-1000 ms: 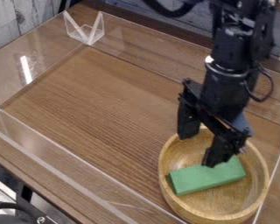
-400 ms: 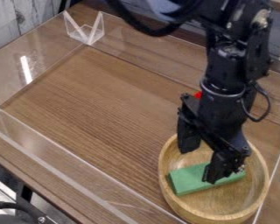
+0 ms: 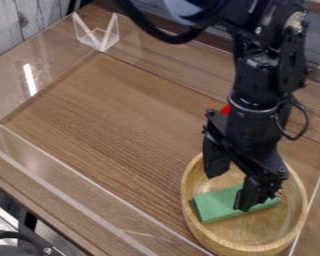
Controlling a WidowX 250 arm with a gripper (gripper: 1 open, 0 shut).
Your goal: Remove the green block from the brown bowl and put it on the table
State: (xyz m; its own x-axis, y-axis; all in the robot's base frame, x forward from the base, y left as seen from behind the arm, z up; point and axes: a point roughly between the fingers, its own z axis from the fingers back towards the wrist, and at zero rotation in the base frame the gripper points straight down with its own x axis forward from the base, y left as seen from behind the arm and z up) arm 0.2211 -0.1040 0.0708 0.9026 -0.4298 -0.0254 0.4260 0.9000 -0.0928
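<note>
The green block [image 3: 224, 206] lies flat inside the brown bowl [image 3: 206, 233], which sits on the table [image 3: 116, 110] at the lower right. My black gripper [image 3: 240, 176] points straight down into the bowl, its jaws open. One finger [image 3: 214, 158] hangs at the bowl's far left rim. The other finger [image 3: 268, 185] reaches down to the block's right end and hides that end. Nothing is held.
Low clear acrylic walls [image 3: 43, 160] border the tabletop on the left and front. A clear acrylic bracket [image 3: 95, 33] stands at the far left corner. The arm's black body [image 3: 267, 70] rises over the bowl at the right.
The gripper has sunk a little into the bowl, its right finger now lower at the block's end. Its jaws stay open. The block and bowl have not moved.
</note>
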